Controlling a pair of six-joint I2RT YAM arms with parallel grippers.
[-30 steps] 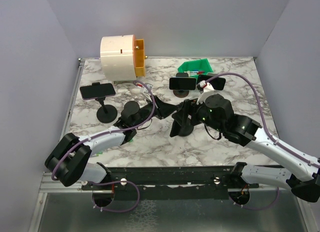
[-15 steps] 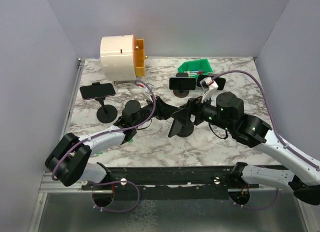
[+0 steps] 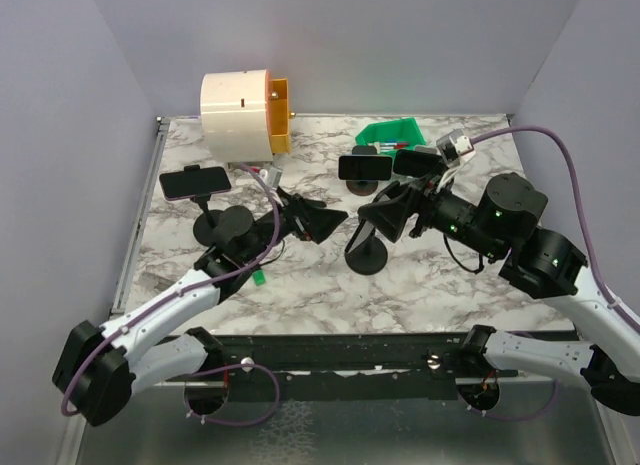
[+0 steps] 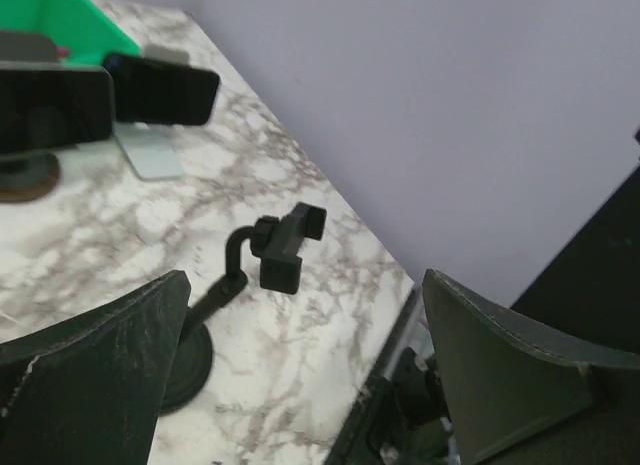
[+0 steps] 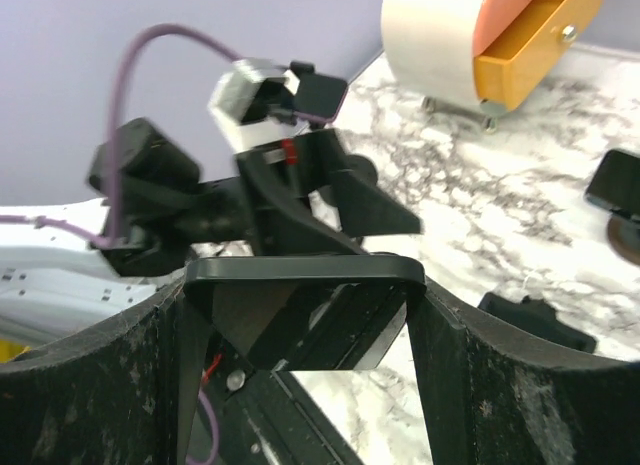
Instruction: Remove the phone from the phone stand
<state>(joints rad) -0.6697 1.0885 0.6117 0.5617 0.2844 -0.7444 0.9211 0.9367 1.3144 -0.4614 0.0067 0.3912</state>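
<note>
My right gripper (image 3: 380, 218) is shut on the black phone (image 5: 300, 315), which spans flat between its two fingers and hangs above the table. The empty black phone stand (image 3: 366, 257) stands just below and left of it; in the left wrist view its bare clamp (image 4: 283, 247) and round base (image 4: 190, 360) show. My left gripper (image 3: 316, 221) is open, a short way left of the stand, with nothing between its fingers (image 4: 100, 375). The right wrist view looks past the phone at the left gripper (image 5: 330, 200).
Other phones on stands: one at far left (image 3: 195, 182), one at the back centre (image 3: 363, 167), another beside it (image 3: 420, 162). A green bin (image 3: 392, 135) sits behind them. A white drawer unit with an orange drawer (image 3: 245, 110) stands at back left.
My left gripper opened wide and drew back left from the stand. The right gripper rose up and to the right with the phone, leaving the stand's clamp bare.
</note>
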